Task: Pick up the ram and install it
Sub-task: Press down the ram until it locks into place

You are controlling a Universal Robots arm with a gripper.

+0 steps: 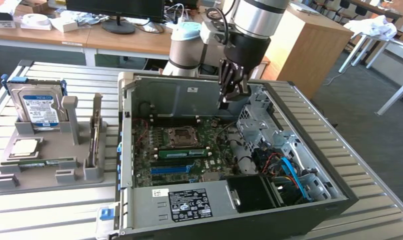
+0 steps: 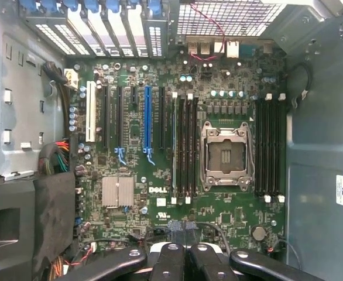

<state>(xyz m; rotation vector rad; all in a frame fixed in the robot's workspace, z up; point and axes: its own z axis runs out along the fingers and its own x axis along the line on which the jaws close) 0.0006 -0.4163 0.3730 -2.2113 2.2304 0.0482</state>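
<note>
A ram (image 1: 38, 162), a long green stick, lies flat in the grey holder (image 1: 48, 177) on the exterior view's left, far from my gripper. A second green stick (image 1: 181, 152) sits along the memory slots of the motherboard (image 1: 188, 150) inside the open computer case (image 1: 308, 150). My gripper (image 1: 227, 101) hangs above the motherboard near the case's back wall, shut with nothing visible between its fingers. In the wrist view the black fingers (image 2: 168, 257) are pressed together over the board's edge, with the memory slots (image 2: 184, 149) and the empty CPU socket (image 2: 223, 155) beyond them.
In the holder a hard drive (image 1: 38, 107) with a blue-white label stands upright, with a square silver CPU chip (image 1: 25, 146) lying in front of it. A drive cage (image 1: 258, 122) and cables (image 1: 288, 167) fill the case's right side. Desks stand behind the slatted table (image 1: 55, 215).
</note>
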